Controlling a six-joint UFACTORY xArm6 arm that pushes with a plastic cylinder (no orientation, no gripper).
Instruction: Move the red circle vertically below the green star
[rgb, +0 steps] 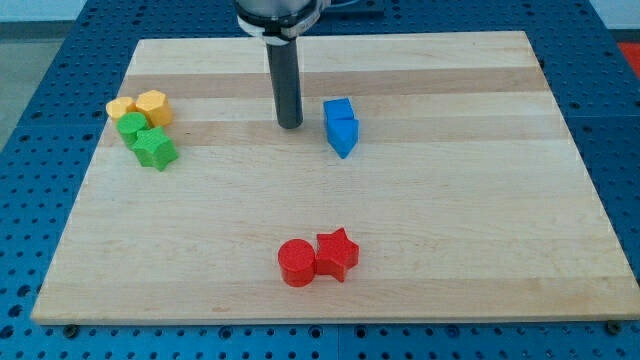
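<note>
Here, my tip (290, 125) rests on the desk (450, 250) near the view's top, apart from every block.

At the view's left a tight cluster sits: a yellow block (120, 108) of unclear shape and a yellow hexagon (152, 106) touching above a green block (131, 126) of unclear shape and the green star (156, 149). Toward the middle, the tip stands just left of two touching blue blocks (341, 126). Near the view's bottom the red circle (297, 263) touches the red star (337, 254) on its right, well apart from the green star. The rod carries no fingers, so nothing is grasped, and no container shows.
</note>
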